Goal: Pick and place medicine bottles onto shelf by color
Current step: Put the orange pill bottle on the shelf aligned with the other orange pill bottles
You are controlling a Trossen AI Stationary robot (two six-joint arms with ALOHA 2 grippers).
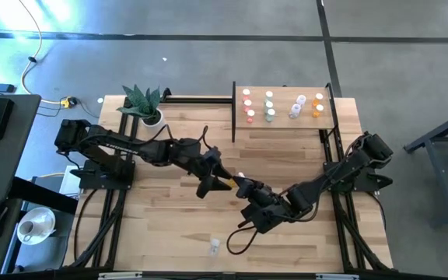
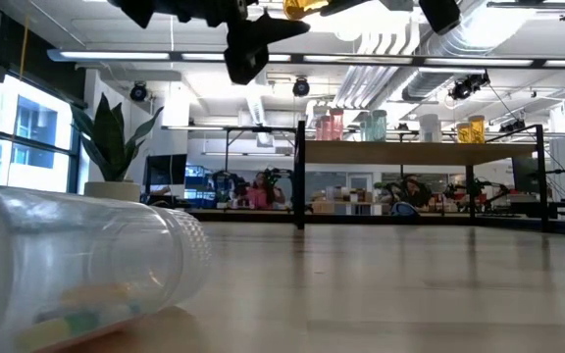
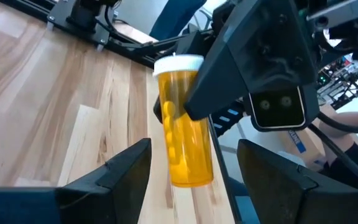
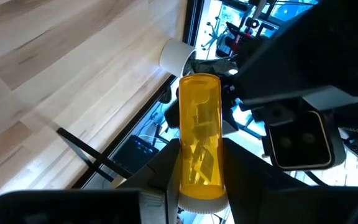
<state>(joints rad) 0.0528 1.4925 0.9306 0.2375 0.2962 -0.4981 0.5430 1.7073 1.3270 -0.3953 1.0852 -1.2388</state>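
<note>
The orange bottle [image 4: 199, 134] hangs in the air above the middle of the table, yellowish contents showing through its wall — the right gripper [image 4: 197, 180] has its fingers clamped on it near the white cap. The left gripper [image 3: 194, 180] faces it with its fingers spread wide, one on each side of the bottle and not touching. Both arms reach in high toward the table's centre, wrists nearly meeting. The shelf [image 1: 282, 124] at the far edge carries red, green, clear and orange bottles in columns. A clear bottle [image 1: 215, 246] lies on its side near the front edge.
</note>
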